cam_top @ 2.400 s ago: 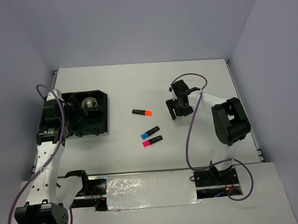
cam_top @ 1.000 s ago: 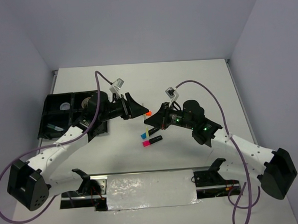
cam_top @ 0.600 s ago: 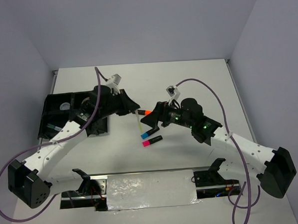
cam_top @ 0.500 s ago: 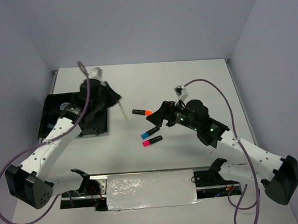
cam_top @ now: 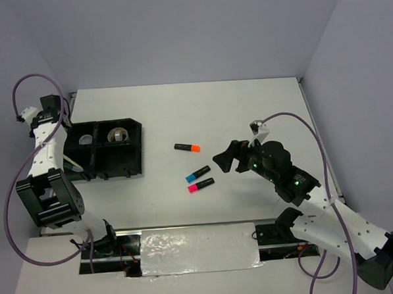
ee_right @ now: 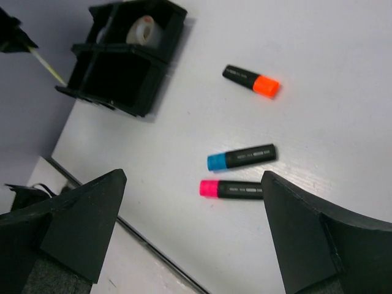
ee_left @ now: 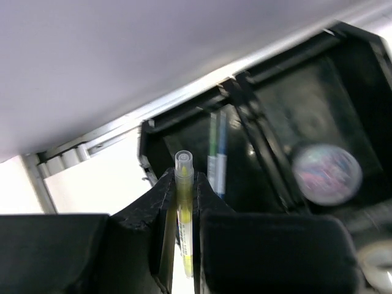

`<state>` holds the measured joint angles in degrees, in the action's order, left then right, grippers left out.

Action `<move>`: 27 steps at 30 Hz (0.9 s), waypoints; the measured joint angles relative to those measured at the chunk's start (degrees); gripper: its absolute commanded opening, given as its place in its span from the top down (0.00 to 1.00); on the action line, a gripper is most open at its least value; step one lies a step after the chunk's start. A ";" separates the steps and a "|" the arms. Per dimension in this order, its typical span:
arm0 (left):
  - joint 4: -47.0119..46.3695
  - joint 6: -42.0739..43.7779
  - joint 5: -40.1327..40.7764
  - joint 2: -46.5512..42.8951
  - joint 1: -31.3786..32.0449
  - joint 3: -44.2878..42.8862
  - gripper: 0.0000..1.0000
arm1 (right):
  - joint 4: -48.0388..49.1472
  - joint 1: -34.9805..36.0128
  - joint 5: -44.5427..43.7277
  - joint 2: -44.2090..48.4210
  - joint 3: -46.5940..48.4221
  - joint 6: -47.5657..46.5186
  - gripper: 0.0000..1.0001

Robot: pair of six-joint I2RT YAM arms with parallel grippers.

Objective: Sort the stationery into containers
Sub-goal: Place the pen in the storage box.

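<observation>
Since a moment ago my two arms have parted. They were together at the middle of the table. Now my left arm has swung away to the far left, and my right arm has pulled back to the right.

My left gripper (ee_left: 184,184) is closed narrowly on a thin pale-green pen (ee_left: 184,214), which stands up between the fingers with its clear cap on top. It hangs above the black tray (cam_top: 135,150). Two pens (ee_left: 215,150) already lie in the compartment just beyond the cap, so I judge that this one belongs there and only needs lowering and release. A tape roll (cam_top: 119,134) sits in the far right compartment.

My right gripper (cam_top: 225,160) is spread wide and holds nothing. That arm reaches from its base toward the middle of the table. The jaws look down at the orange highlighter (cam_top: 187,147), the blue highlighter (cam_top: 198,173) and the pink highlighter (cam_top: 200,185), all on the table and well apart from the tray. These three are not yet sorted.
</observation>
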<state>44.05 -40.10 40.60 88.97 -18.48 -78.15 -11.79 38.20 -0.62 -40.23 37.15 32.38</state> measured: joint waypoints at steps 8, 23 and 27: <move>-0.39 -0.70 0.90 0.68 -3.63 -0.09 1.00 | -0.48 0.00 3.76 -1.81 -2.05 -1.01 0.00; -5.20 -0.76 -5.42 6.40 -5.95 1.99 0.86 | 0.70 0.00 7.56 0.90 -2.99 0.00 0.00; -6.27 -0.66 -7.43 6.40 -5.95 3.37 0.61 | 1.03 0.02 8.07 0.76 -3.23 0.61 0.00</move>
<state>37.78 -40.75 33.17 95.37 -24.43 -74.78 -10.76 38.22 7.44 -39.46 33.91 32.99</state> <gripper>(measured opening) 0.308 0.996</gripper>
